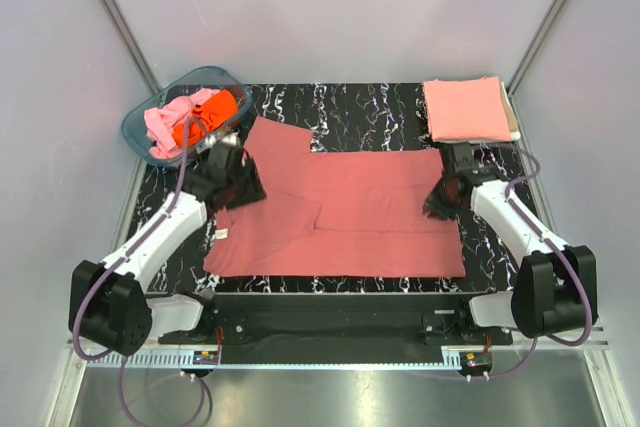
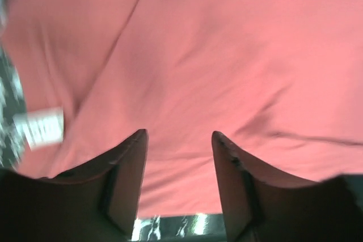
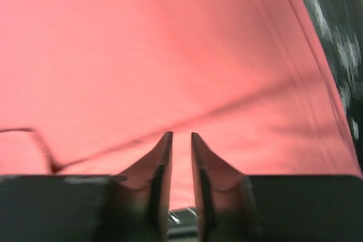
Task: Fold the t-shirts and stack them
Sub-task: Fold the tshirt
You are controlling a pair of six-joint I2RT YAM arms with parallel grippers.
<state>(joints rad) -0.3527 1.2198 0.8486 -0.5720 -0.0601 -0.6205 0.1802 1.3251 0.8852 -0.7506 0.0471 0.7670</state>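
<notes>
I have the brick-red t-shirt (image 1: 350, 212) lying flat across the middle of the black marbled table (image 1: 360, 107), its left part doubled over itself and its white neck label (image 2: 39, 127) showing near the left edge. The left tool (image 2: 178, 134) hangs low over that doubled part with its fingers well apart and nothing between them. The right tool (image 3: 181, 134) sits at the shirt's right side with its fingers almost together. A crease runs up to their tips, but I cannot tell whether cloth is caught in the slit. My worry is an uneven pickup: if the left tool closes on the top layer only, the fold there could peel open. If one arm travels ahead of the other, the shirt may skew or bunch. The folded salmon-pink t-shirt (image 1: 467, 109) waits at the far right corner.
</notes>
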